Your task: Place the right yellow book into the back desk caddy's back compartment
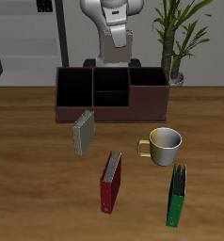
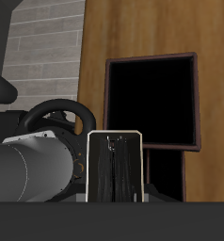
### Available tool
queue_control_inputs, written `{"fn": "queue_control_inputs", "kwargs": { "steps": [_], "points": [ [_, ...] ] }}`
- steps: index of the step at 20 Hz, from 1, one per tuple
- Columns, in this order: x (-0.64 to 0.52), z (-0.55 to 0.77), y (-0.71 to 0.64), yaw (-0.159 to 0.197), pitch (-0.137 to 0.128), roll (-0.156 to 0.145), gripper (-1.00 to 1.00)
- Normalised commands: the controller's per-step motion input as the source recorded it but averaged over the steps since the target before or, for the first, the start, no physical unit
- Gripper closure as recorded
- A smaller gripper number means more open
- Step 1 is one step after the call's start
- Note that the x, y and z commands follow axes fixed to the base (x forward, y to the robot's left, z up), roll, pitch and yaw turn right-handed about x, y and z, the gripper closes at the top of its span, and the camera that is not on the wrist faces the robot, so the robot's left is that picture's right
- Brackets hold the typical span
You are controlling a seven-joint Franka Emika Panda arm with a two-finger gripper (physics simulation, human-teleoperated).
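Looking at the overhead shot, the small thin grey-tan book with pale ribbed page edges (image 1: 83,133) is standing on the wooden table (image 1: 29,179) just in front of the long dark reddish-brown open-topped caddy (image 1: 111,111), close to it but not touching as far as I can tell. If you put the caddy at the centre of a clock, the book sits around 7 o'clock from it, toward the table's front edge.

The white robot arm (image 1: 115,24) is way back behind the caddy, at 12 o'clock, so the whole box is between the tool and the book. That's the relation that matters here imo: the gripper already has another book, a tan one, and has to carry it forward to the caddy's back compartment.

The long axis of the book on the table runs roughly 1 to 7 o'clock, slightly tilted rather than square to the caddy.

Gripper state: closed on the tan book. The exterior view shows it behind the caddy, and the wrist view shows the book next to arm hardware, with a dark bay (image 2: 152,102) below. It appears to be holding the book upright.

Also on the table: a cream mug (image 1: 164,146), a red book (image 1: 111,182) and a green book (image 1: 178,196).
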Motion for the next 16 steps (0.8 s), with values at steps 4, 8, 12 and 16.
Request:
{"fn": "queue_control_inputs", "kwargs": {
  "steps": [4,8,12,16],
  "points": [
    [0.0,-0.03,-0.05,-0.006,0.003,-0.008,1.0],
    [-0.07,-0.01,-0.16,-0.023,-0.015,-0.037,1.0],
    [0.0,-0.03,-0.13,-0.016,0.004,-0.032,1.0],
    [-0.01,-0.02,-0.07,-0.019,-0.006,-0.014,1.0]
  ]
}}
